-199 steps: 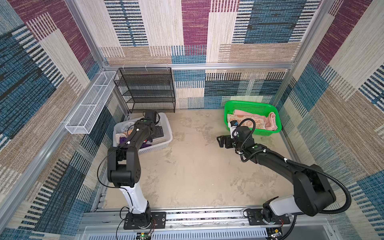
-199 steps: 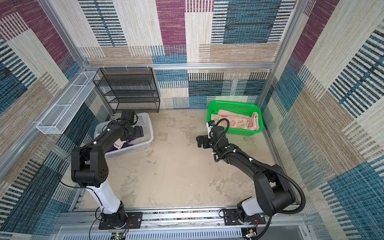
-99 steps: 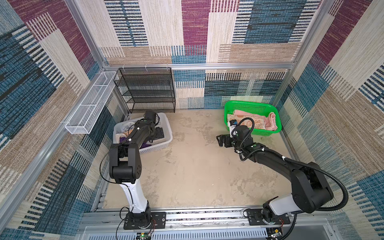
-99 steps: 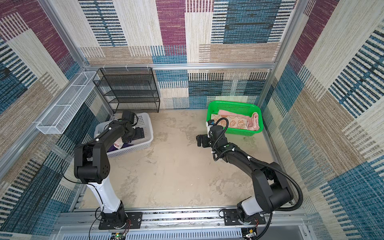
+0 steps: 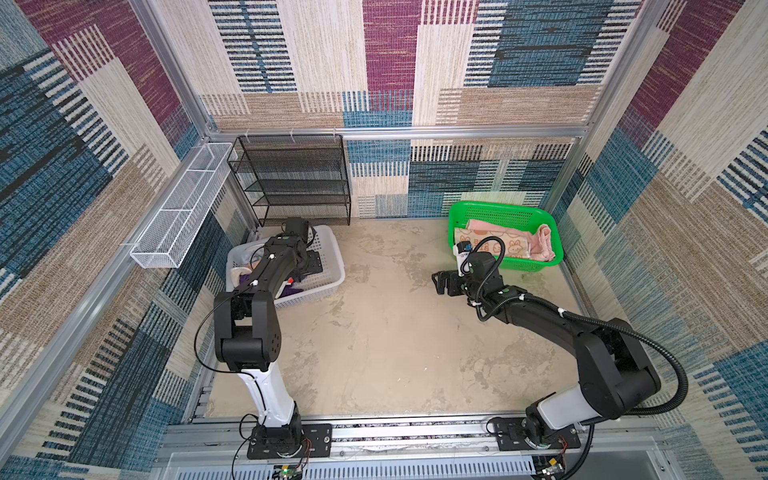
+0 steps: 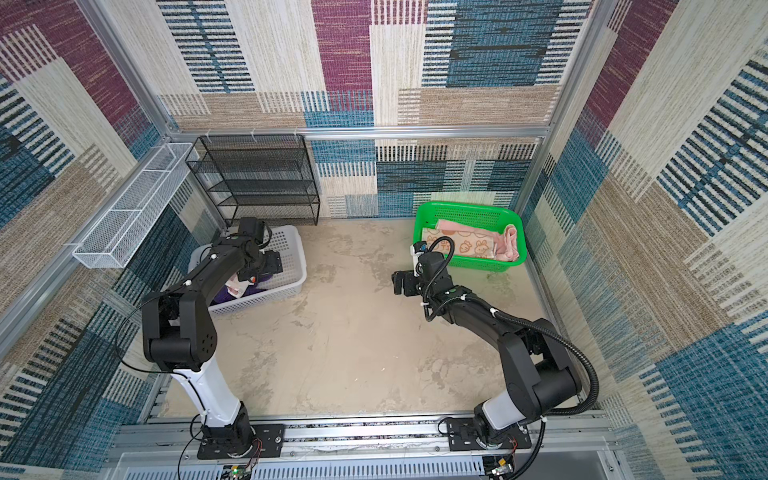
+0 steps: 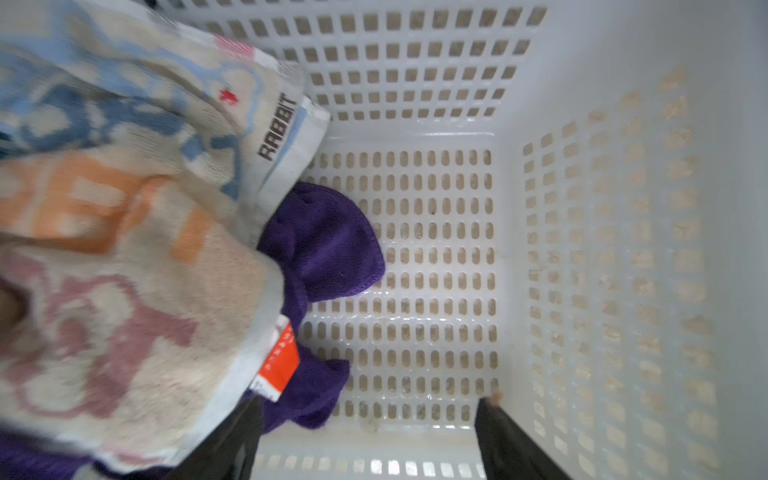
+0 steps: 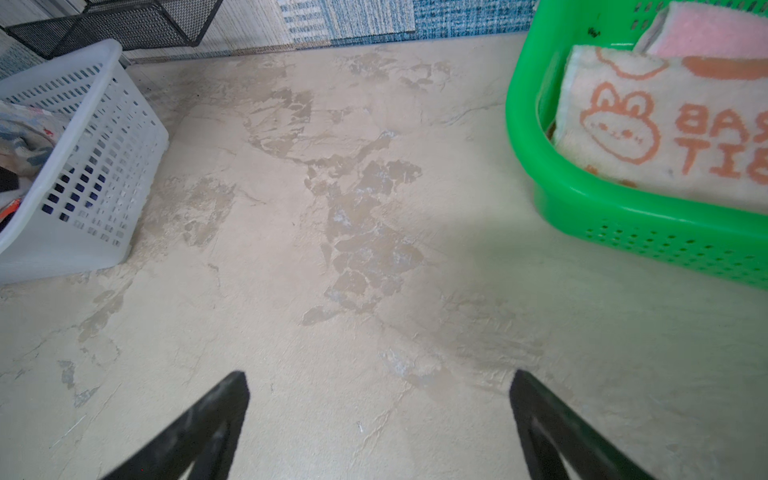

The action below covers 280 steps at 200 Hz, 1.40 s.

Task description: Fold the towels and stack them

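The whitish RABBIT towel (image 7: 124, 249) lies crumpled over the deep purple towel (image 7: 328, 245) in the white basket (image 5: 328, 282). My left gripper (image 7: 369, 402) hangs open inside that basket, over its bare perforated floor beside the purple towel, with nothing between its fingers. In the green basket (image 5: 498, 206) lie the orange cartoon towel (image 5: 509, 245) and the pink towel (image 5: 544, 241). Above bare floor, just in front of the green basket, my right gripper (image 8: 379, 374) stands wide open and empty.
A black mesh rack (image 5: 295, 178) stands against the back wall behind the white basket. A white wire shelf (image 5: 178, 208) is fixed to the left wall. Patterned walls close in the beige floor (image 5: 382, 332) on three sides.
The left arm has shifted slightly, with its gripper still down in the white basket. The right arm has hardly moved.
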Motion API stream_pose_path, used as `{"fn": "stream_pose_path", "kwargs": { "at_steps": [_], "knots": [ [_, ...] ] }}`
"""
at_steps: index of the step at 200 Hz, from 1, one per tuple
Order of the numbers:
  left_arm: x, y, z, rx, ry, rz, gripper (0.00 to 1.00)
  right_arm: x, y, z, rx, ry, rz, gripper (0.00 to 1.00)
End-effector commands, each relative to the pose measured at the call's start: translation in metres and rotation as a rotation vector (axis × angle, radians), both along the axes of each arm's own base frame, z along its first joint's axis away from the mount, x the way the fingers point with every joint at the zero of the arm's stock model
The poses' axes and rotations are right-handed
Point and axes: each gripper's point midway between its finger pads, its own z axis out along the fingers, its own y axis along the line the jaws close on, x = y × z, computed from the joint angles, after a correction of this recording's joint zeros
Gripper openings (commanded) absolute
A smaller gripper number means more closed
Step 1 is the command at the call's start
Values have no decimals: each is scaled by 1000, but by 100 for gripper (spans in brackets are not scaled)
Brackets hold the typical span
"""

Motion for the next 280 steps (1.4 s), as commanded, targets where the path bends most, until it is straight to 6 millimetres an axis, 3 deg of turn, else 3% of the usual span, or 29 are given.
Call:
{"fn": "stream_pose_path", "kwargs": {
  "at_steps": [1,36,62,86,128,146,186,214,280],
  "knots": [
    [-22,27,16,130,15,84,87,6,4,3,7,-38,9,100],
    [-47,60,31,200,13,177,89,7,8,-5,3,-28,32,100],
    [-66,83,30,197,33,241,88,7,9,-9,7,-28,39,100],
    [-74,90,22,142,28,263,85,7,12,-14,15,-22,49,100],
    [-79,95,-10,30,58,293,66,7,15,-18,23,-12,63,100],
    [-81,98,-25,9,87,302,51,6,15,-18,18,-14,65,100],
    [-75,86,-40,-67,95,275,0,5,13,-17,18,-24,66,100],
    [-68,72,-29,-111,60,223,0,4,14,-16,19,-27,69,100],
    [-54,19,38,-180,-115,42,0,7,17,-19,13,-21,88,100]
  ]
}}
